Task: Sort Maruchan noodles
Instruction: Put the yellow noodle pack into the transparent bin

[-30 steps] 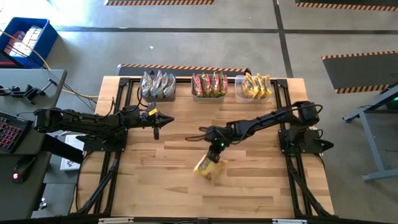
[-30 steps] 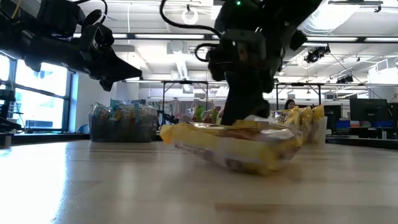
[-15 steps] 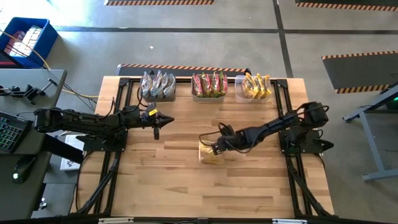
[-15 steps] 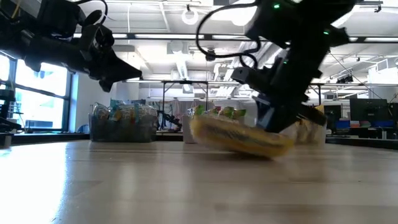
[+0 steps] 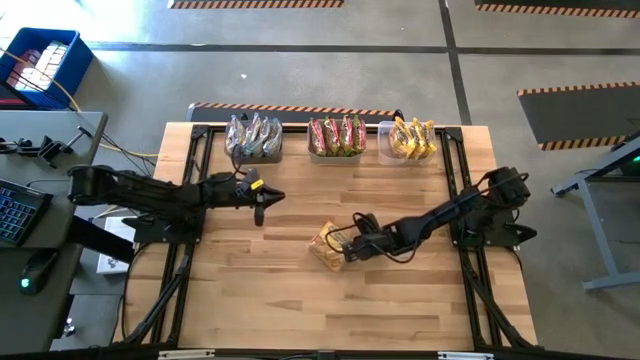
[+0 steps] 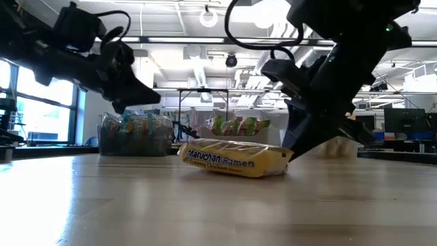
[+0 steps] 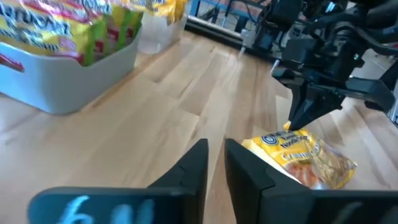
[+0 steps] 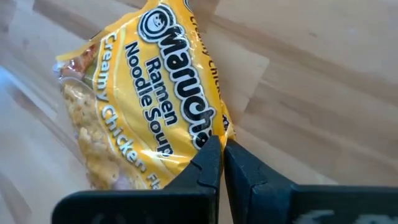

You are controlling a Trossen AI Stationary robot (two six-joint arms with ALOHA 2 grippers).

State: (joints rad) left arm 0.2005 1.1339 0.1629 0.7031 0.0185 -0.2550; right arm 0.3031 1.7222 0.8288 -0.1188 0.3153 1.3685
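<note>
The right gripper (image 5: 346, 247) is pinching the edge of a yellow Maruchan noodle packet (image 5: 326, 246) lying at table centre. The left gripper (image 5: 259, 208), at its 10 o'clock, is hovering, fingers narrowly parted.

Grey concrete floor (image 5: 300, 70); blue crate (image 5: 40, 65); bright window (image 6: 41, 109)

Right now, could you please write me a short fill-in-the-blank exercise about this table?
1. The loose packet on the table is mostly ____ in colour.
2. At the table's far edge stand ____ bins of packets.
3. The ____ hand is at the loose packet's edge.
4. The packet's flavour reads Creamy ____.

Missing words: yellow; three; right; Chicken
</note>
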